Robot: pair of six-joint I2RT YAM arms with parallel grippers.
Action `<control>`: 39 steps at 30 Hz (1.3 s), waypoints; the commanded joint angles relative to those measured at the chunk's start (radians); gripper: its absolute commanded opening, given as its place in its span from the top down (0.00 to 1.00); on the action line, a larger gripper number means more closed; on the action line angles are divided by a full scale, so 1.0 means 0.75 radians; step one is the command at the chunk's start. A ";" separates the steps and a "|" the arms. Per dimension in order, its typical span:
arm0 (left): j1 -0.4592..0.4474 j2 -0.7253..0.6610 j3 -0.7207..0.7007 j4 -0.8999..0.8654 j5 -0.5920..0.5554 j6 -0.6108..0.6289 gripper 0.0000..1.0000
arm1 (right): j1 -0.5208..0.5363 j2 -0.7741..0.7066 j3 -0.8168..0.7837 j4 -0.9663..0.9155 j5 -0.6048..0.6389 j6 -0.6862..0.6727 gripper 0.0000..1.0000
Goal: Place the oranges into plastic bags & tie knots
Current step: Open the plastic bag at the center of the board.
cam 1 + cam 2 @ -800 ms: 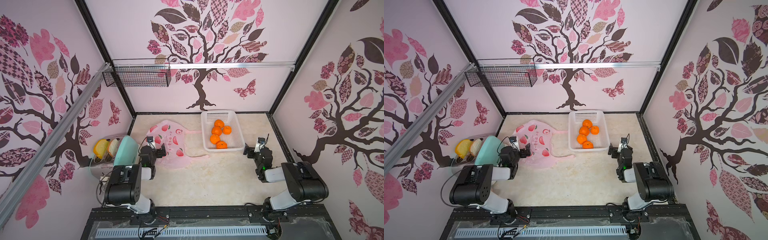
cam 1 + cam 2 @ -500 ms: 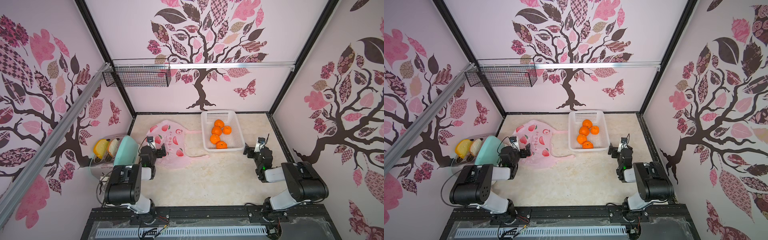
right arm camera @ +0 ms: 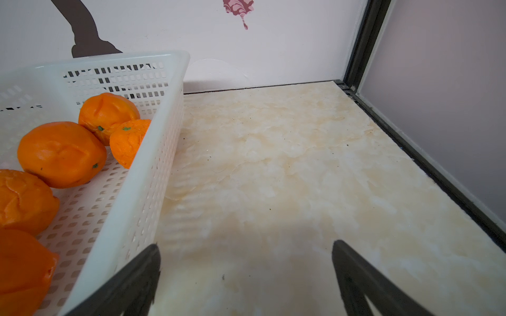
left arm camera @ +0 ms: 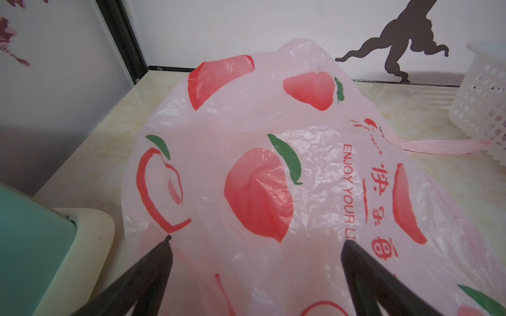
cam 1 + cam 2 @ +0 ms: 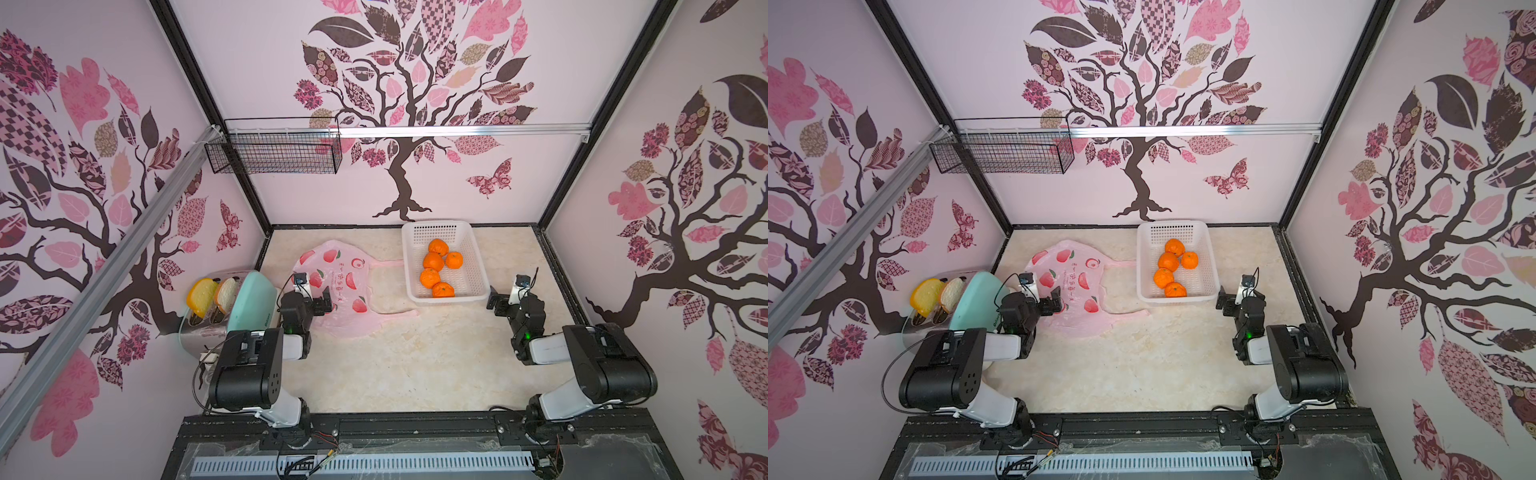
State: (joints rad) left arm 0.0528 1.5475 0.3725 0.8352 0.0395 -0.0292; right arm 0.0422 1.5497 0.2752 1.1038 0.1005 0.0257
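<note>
Five oranges (image 5: 436,268) are seen in the basket (image 5: 473,253), the pink bag (image 5: 345,291) laid flat beside it. Left gripper (image 4: 256,239) is held wide over the bag, right gripper (image 3: 245,244) released by the basket, seemingly readied for picking.

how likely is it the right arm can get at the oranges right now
Probably yes: the right gripper is open and empty beside the basket, the oranges lie uncovered in it, only its low wall stands between.
</note>
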 commanded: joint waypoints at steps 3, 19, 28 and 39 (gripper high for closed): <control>0.007 0.009 0.019 0.034 0.000 0.006 0.02 | -0.002 0.010 0.034 0.021 -0.005 0.018 0.01; -0.206 -0.627 0.337 -1.056 -0.638 -0.447 0.02 | 0.030 -0.452 0.069 -0.501 0.185 0.164 0.01; -0.770 -0.284 0.807 -1.774 -0.938 -0.572 0.02 | 0.066 -0.441 0.628 -1.294 -0.193 0.539 0.01; -0.883 0.300 1.250 -2.079 -1.078 -0.646 0.02 | 0.116 -0.277 0.840 -1.380 -0.409 0.512 0.01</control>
State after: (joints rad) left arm -0.6094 1.7370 1.2602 -0.6537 -0.7242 -0.5049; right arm 0.1265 1.3327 0.8730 0.1162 -0.1410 0.4046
